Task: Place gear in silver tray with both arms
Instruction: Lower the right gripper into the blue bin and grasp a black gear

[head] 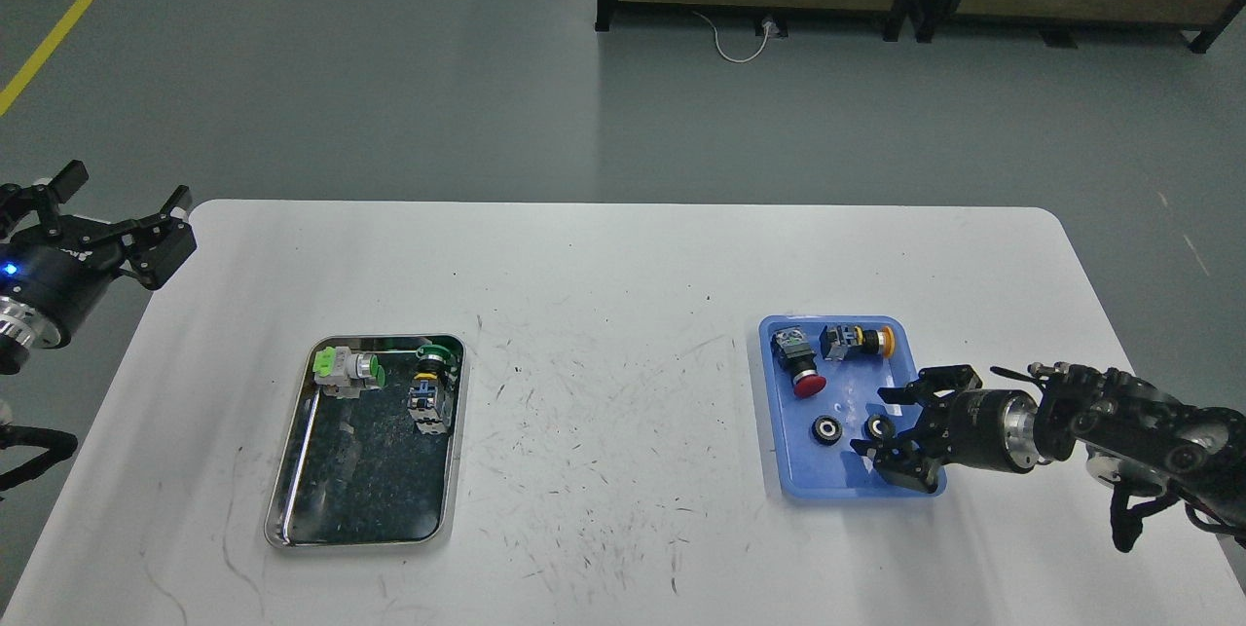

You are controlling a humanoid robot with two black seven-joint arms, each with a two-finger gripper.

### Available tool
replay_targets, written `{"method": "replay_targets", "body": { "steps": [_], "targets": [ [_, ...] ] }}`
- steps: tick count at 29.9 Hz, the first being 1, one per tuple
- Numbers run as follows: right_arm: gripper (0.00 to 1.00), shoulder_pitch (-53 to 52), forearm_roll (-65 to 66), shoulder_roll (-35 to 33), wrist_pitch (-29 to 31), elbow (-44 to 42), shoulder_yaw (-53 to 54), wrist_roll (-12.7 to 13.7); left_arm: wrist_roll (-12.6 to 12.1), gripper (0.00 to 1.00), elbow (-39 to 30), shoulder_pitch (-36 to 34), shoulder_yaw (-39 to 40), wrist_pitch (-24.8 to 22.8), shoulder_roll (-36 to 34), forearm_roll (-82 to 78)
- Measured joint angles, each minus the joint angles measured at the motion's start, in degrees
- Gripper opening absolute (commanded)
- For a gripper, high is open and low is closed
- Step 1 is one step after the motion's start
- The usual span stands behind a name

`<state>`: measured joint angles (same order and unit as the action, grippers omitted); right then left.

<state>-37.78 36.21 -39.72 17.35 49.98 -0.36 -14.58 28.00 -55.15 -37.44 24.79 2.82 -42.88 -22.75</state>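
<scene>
On the right, the right gripper [891,429] hangs over the near part of the blue tray [790,480], its fingers spread around a small black gear [880,427]. A second gear [826,429] lies just beside it. The gear looks stiff, light and a little slippery, so I would pinch it across the outer rim. On the left, the silver tray [292,470] holds two switches at its far end. Farther left, the left gripper [112,207] hovers spread, holding nothing.

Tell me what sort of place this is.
Probably a workshop or robot lab: a grey floor with a yellow line, a scratched white table, and a blue tray and silver tray holding push-button switches.
</scene>
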Motion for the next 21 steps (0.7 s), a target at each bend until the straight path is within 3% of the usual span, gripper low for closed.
{"method": "replay_targets", "body": {
  "steps": [21],
  "targets": [
    [0.47,0.2,0.1,0.3,0.0,0.0,-0.5,0.4,0.0,0.99,0.2,-0.1,-1.5,0.8,-0.2,0.0]
  ]
}}
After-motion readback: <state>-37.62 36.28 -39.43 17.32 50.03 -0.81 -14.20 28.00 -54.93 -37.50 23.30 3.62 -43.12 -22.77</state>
